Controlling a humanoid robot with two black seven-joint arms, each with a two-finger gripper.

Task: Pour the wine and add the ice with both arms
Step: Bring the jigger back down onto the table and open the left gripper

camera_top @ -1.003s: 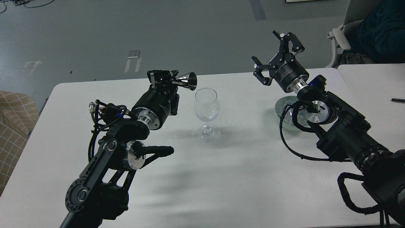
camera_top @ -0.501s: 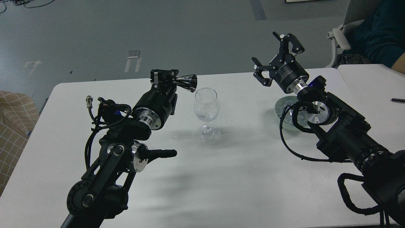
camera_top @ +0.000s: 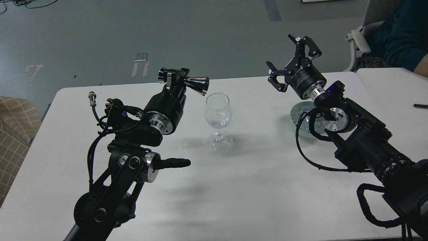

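A clear wine glass (camera_top: pixel 218 115) stands upright on the white table (camera_top: pixel 234 187) between my arms, with a little clear liquid low in its bowl, hard to make out. My left gripper (camera_top: pixel 176 77) is shut on a shiny metal jigger (camera_top: pixel 194 84), held on its side with its wide mouth just left of and above the glass rim. My right gripper (camera_top: pixel 291 60) is open and empty, raised above the far right of the table. Under my right wrist sits a glass bowl (camera_top: pixel 298 115) holding ice cubes, partly hidden by the arm.
A second white table (camera_top: pixel 394 90) stands at the right with a black pen (camera_top: pixel 420 106) on it. A seated person (camera_top: pixel 401 36) and a chair are at the far right. A checked cushion (camera_top: pixel 15 134) is at the left edge.
My left gripper tipped the jigger down to the glass rim and poured, then lifted and levelled it. The left arm rose a little. The right arm barely moved.
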